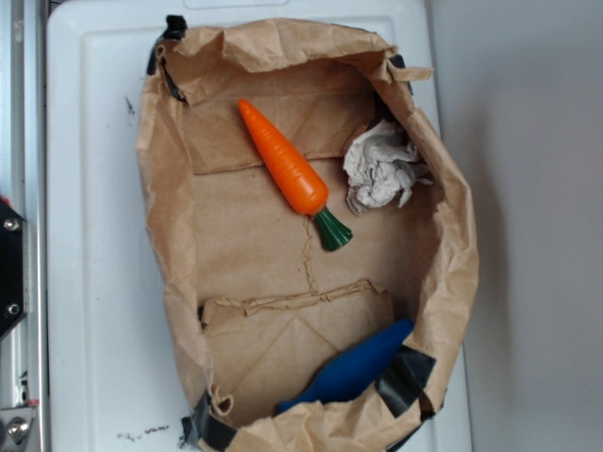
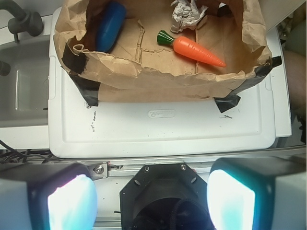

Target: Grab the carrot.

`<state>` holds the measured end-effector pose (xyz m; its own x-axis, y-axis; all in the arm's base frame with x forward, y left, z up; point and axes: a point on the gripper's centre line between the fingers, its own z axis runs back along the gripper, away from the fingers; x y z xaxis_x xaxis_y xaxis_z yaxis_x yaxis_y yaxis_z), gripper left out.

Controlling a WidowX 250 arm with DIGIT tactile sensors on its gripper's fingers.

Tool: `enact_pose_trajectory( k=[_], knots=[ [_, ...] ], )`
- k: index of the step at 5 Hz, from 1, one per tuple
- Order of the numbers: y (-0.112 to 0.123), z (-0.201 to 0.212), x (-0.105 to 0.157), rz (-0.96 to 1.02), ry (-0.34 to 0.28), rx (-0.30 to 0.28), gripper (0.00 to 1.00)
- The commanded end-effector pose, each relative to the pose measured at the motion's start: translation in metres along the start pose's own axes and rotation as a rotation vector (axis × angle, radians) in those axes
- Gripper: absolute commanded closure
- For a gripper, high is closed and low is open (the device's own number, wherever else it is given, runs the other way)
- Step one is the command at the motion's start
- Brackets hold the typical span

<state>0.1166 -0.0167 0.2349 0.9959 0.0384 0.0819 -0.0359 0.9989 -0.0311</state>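
Carrot [image 2: 195, 50] far from open pincer [image 2: 151, 196].

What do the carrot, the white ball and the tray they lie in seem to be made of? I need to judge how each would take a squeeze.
Carrot: looks like hard glossy plastic, with bright highlights and moulded ridges. White ball: appears to be crumpled paper, matte and sharply creased. Tray: brown kraft paper, wrinkled and folded, with black tape at the corners.
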Motion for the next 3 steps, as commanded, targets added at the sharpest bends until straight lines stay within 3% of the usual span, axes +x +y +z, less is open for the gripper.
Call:
enact_pose_trajectory(
  k=[1,3],
  knots=[
    [0.000,0.000,0.000,0.000,0.000,0.000,0.00],
    [-0.003,-0.009,0.010,-0.018,-0.045,-0.015,0.00]
  ],
)
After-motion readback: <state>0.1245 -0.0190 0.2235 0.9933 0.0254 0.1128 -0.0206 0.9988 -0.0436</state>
